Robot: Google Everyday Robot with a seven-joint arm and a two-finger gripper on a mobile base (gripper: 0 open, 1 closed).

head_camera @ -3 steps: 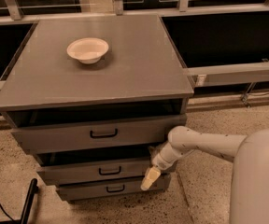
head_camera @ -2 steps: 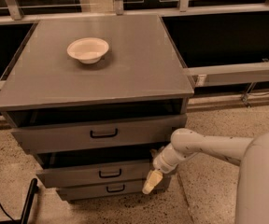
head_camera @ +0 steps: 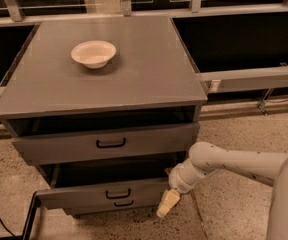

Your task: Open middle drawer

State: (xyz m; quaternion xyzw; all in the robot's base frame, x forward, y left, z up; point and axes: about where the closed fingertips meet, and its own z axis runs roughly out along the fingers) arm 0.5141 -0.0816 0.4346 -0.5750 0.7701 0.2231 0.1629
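1 cream-coloured gripper (head_camera: 167, 204) hangs at the lower right corner of the grey cabinet (head_camera: 149, 79), just beside the right end of the middle drawer (head_camera: 79, 196). It points down and to the left, its tip over the speckled floor (head_camera: 234, 209). Whether it is wide or narrow cannot be told, and contact with the drawer front cannot be told either. Nothing is seen in its hold. The white arm (head_camera: 234, 161) reaches in from the right edge, bends at a rounded wrist and ends at the gripper.

The middle drawer is the 2nd of 3 grey fronts, medium in height, with a small black bar handle (head_camera: 118, 194) near its centre. It stands pulled out from the cabinet, with a dark opening showing above its front. Above it, the taller top drawer (head_camera: 59, 146) carries a larger black handle and also shows a dark gap under the cabinet top. Below it, the slim bottom drawer (head_camera: 91, 209) shows only a thin strip.

On the cabinet top, toward the back left, sits 1 pale bowl (head_camera: 93, 53), upright. A light metal rail (head_camera: 254, 76) runs behind the cabinet on the right, before dark panels. At the lower left a black frame (head_camera: 30, 214) stands near the cabinet.
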